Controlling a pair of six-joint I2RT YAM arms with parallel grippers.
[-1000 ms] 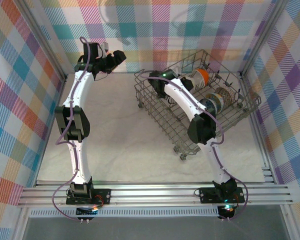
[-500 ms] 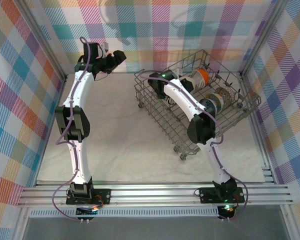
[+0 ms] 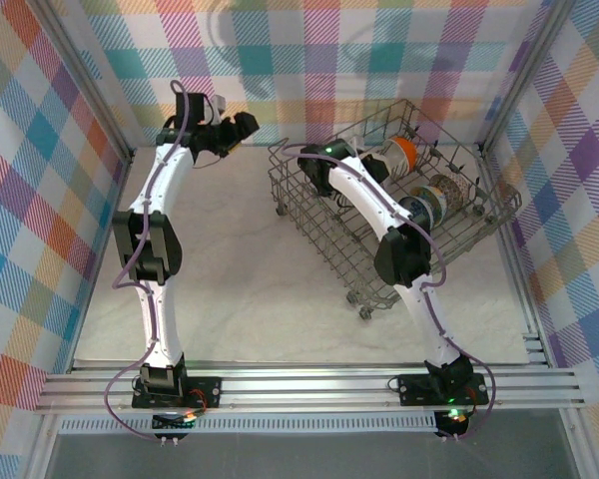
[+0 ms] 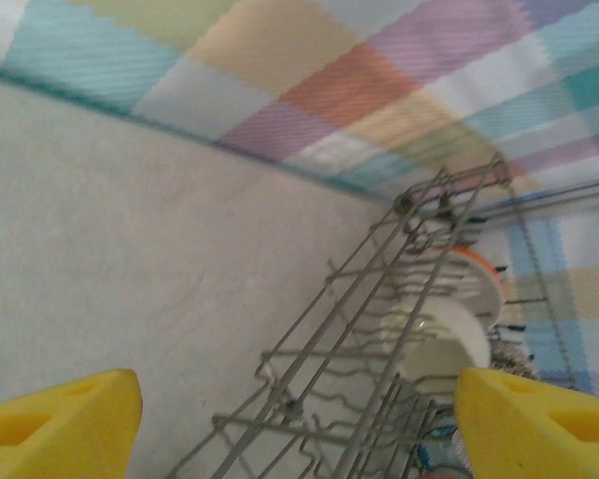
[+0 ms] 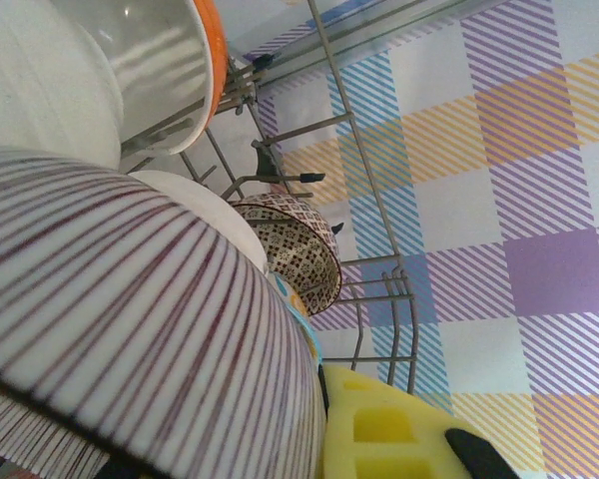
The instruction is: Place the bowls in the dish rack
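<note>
Inside dish rack (image 3: 286, 186), right claw (image 5: 324, 431) tight on striped bowl (image 5: 130, 299)

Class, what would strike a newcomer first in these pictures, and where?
The grey wire dish rack at the far right of the table holds bowls on edge, an orange bowl near its back. In the right wrist view, a brown-striped bowl looms against the right claw.

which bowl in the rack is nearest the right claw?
The white ceramic bowl with dark red radial stripes, its rim in the right claw. The orange-rimmed bowl and brown-patterned bowl sit farther back in the grey wire dish rack.
</note>
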